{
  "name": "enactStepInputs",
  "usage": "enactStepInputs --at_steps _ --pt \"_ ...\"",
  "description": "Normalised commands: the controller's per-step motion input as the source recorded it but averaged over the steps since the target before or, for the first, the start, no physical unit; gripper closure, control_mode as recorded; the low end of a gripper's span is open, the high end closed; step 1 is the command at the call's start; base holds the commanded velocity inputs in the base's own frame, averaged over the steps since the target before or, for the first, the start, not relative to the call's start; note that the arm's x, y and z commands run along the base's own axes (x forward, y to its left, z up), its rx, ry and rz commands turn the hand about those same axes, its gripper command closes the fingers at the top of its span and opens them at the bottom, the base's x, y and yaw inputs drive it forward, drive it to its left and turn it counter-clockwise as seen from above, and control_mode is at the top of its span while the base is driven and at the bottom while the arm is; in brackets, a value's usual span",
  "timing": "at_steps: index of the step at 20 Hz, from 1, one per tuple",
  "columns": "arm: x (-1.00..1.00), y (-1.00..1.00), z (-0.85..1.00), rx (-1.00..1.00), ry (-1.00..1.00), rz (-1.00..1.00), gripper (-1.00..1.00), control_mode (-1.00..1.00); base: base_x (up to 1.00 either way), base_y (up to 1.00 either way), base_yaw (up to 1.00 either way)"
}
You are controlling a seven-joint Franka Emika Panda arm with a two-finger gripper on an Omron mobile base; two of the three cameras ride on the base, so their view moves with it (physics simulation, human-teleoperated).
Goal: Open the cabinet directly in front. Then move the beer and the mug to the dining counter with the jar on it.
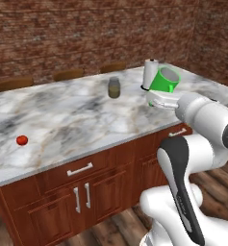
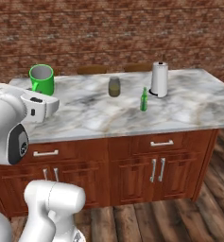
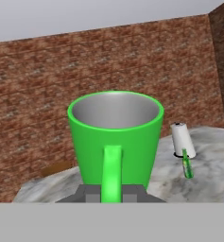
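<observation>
Fingers [image 3: 111, 193]: pinching the mug [image 3: 114, 137] by its handle, apparently held above the table [image 2: 189, 106].
Beer [image 2: 143, 99]: upright on table, at 7 o'clock from the paper-towel roll [image 2: 159, 79].
Jar [image 2: 114, 87]: mid-table, upright.

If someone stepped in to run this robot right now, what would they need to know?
End effector: shut on the mug by its handle, held above the dining counter.
Beer: already standing on that counter, near the jar and the paper-towel roll.
Done: beer delivered.
Left: set the mug down on the counter and let go.
</observation>
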Motion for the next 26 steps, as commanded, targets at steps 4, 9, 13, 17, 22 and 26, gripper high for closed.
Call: enactStepInputs --at_steps 4,9,13,17,22,26 --pt "0.0 0.0 0.0 0.0 0.0 0.0 1.0 1.0 0.49 -0.63 0.03" --pt "0.0 0.0 0.0 0.0 0.0 0.0 1.0 1.0 0.47 -0.27 0.01" --pt "0.0 0.0 0.0 0.0 0.0 0.0 1.0 1.0 0.38 0.0 0.04" --pt "0.0 0.0 0.0 0.0 0.0 0.0 1.0 1.0 0.42 -0.07 0.16" --pt "0.0 0.0 0.0 0.0 0.0 0.0 1.0 1.0 0.48 -0.02 0.14" --pt "0.0 0.0 0.0 0.0 0.0 0.0 1.0 1.0 0.65 -0.16 0.07"
